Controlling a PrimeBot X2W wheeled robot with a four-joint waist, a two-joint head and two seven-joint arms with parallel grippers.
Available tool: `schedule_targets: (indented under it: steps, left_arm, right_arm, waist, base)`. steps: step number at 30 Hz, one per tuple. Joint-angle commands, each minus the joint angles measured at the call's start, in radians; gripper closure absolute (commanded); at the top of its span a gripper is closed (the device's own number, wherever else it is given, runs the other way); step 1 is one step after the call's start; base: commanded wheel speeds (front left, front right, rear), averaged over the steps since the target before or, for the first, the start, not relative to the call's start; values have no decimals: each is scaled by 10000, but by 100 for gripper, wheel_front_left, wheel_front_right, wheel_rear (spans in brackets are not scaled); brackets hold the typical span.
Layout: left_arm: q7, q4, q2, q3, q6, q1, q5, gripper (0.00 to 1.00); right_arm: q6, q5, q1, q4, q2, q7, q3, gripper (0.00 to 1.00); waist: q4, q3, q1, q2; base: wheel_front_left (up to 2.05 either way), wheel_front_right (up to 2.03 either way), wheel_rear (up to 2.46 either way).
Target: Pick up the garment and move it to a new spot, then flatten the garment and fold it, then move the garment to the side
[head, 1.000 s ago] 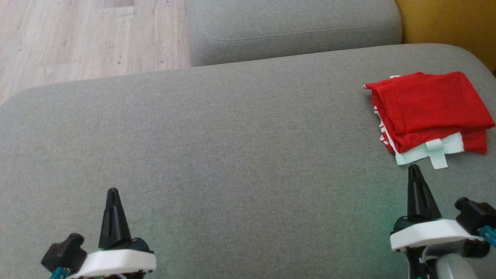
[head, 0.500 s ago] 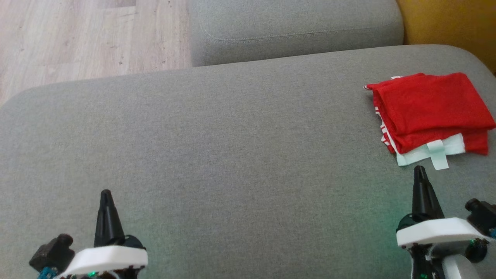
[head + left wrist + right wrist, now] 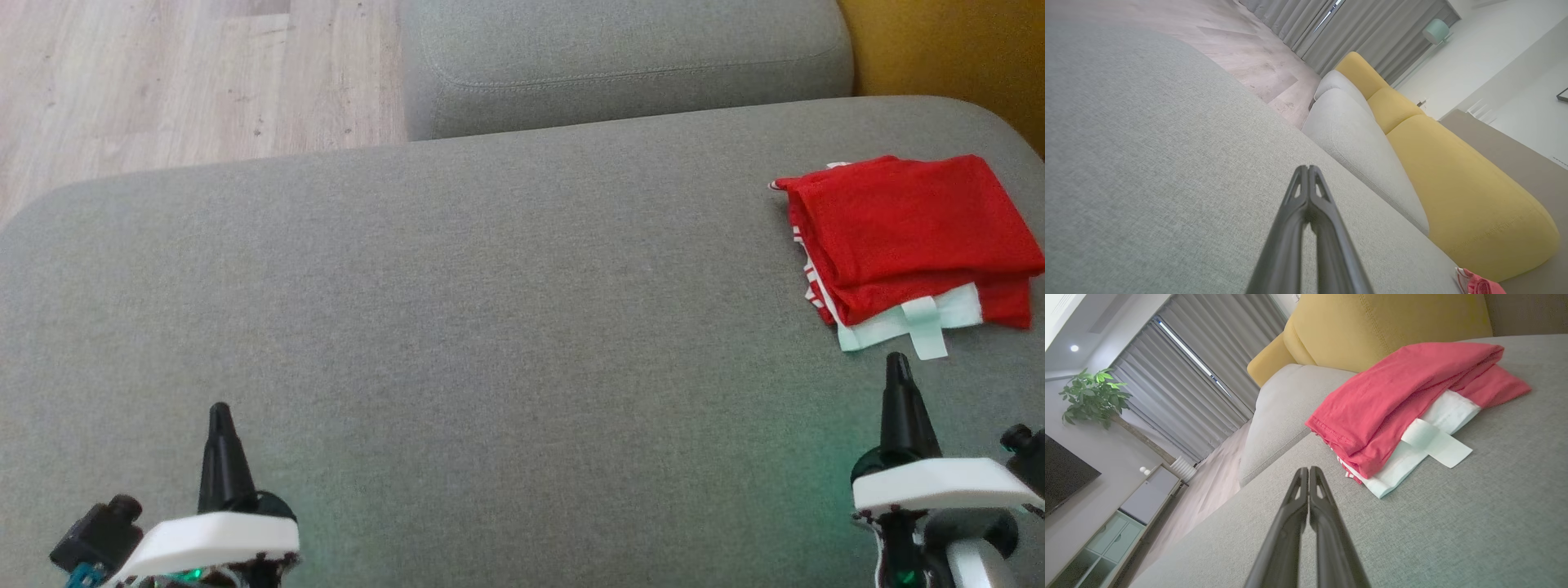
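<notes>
The garment (image 3: 902,233) is red with a white band and lies folded in a stack at the far right of the grey sofa seat (image 3: 490,310). The right wrist view shows the garment (image 3: 1404,400) close ahead, a white tab sticking out from under the red layers. My right gripper (image 3: 896,363) is shut and empty, its tip just short of the white tab. My left gripper (image 3: 218,412) is shut and empty over bare cushion at the lower left. In the left wrist view a corner of the garment (image 3: 1478,283) peeks in at the bottom right.
A second grey cushion (image 3: 620,61) lies behind the seat, with a yellow cushion (image 3: 947,49) at the back right. Wooden floor (image 3: 188,82) shows beyond the seat's rounded left edge. The right wrist view takes in curtains (image 3: 1200,375), a plant and a low cabinet.
Both grippers have moved slightly apart in the head view, the left drifting left and the right drifting right. The garment has not moved on the seat. Both grippers stayed shut.
</notes>
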Motion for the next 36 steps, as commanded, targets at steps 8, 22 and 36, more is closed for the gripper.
schedule_targets:
  steps: [8,22,36]
  left_arm:
    - [277,-223,43,377,-99,-619,-902,100]
    - [690,-114,54,576,-215,-757,-2297,100]
    - [1074,-12,63,762,-323,-885,-3594,100]
  right_arm:
    - [-3,1080,-591,-350,-29,298,-14,100]
    - [-4,2704,-665,-358,-35,703,-111,100]
    - [-5,4215,-734,-365,-40,1079,-201,100]
  waist:
    - [26,-8,-1,0]
    - [71,-21,-1,0]
    - [113,-34,-1,0]
  base:
    - [0,0,0]
    - [0,0,0]
    - [0,0,0]
